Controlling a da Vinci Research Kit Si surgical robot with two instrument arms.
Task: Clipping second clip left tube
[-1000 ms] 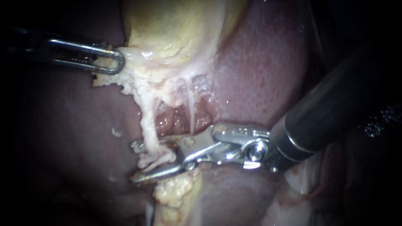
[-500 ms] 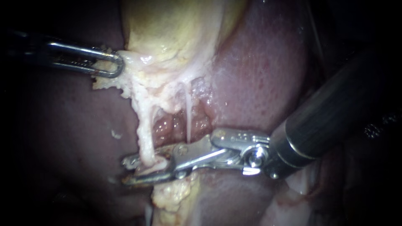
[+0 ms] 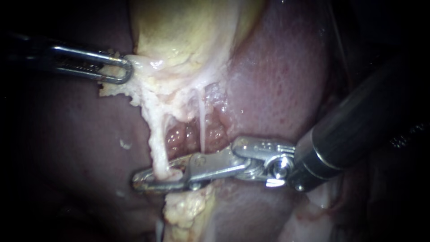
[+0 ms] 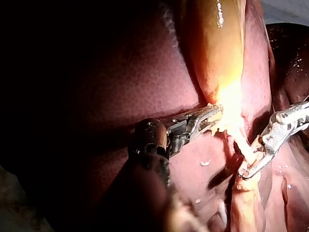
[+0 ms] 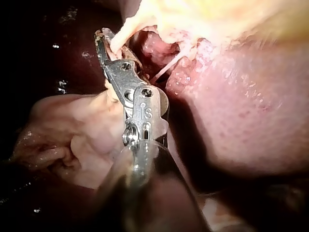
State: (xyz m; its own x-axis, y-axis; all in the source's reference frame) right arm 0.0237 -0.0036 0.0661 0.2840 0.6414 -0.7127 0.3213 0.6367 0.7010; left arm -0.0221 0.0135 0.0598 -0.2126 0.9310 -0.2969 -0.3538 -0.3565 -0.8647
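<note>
Looking through the endoscope: right instrument (image 3: 139, 183), jaws clamped across the left tube (image 3: 156, 143) low down; left instrument (image 3: 123, 71) gripping the gallbladder (image 3: 188, 36) fringe. Left wrist view: same grip, tube drawn taut. Right wrist view: tube sits toward the jaw tips. Risk: an incomplete clip, or tearing if traction increases.

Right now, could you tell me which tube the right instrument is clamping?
The thicker left tube; the right instrument clamps it, while the thin right tube lies outside its jaws.

Text here — "is" readable on the right instrument.
</note>
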